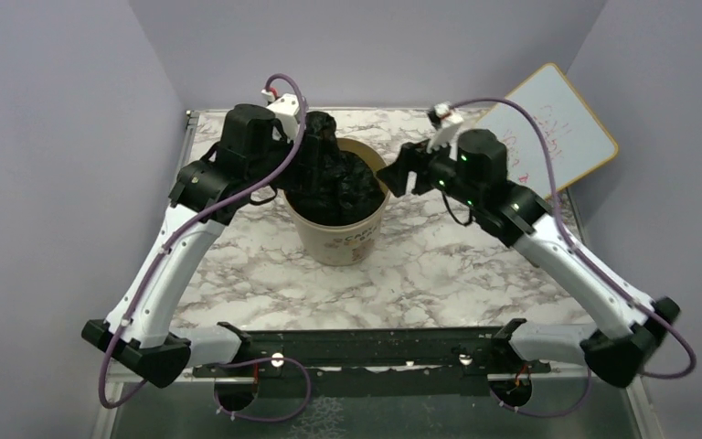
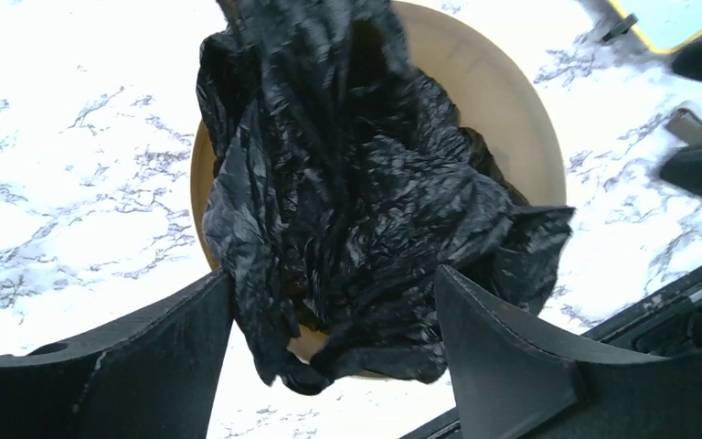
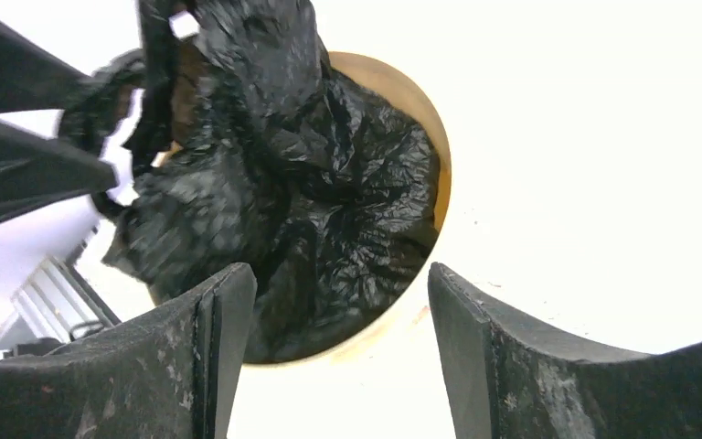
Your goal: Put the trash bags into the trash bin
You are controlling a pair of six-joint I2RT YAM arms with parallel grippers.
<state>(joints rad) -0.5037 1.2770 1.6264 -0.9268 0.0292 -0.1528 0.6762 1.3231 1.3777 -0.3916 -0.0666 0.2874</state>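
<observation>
Bin (image 1: 340, 240) one; black bag heap (image 1: 334, 178) one

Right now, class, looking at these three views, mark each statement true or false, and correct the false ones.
1. The trash bin stands upright on the marble table. True.
2. The trash bag lies flat on the table beside the bin. False: it is bunched up inside the bin, with part of it hanging over the rim.
3. The left end effector and right end effector both have their jaws apart. True.
4. The whiteboard lies between the arm bases. False: it sits at the far right, beyond the right arm.
</observation>
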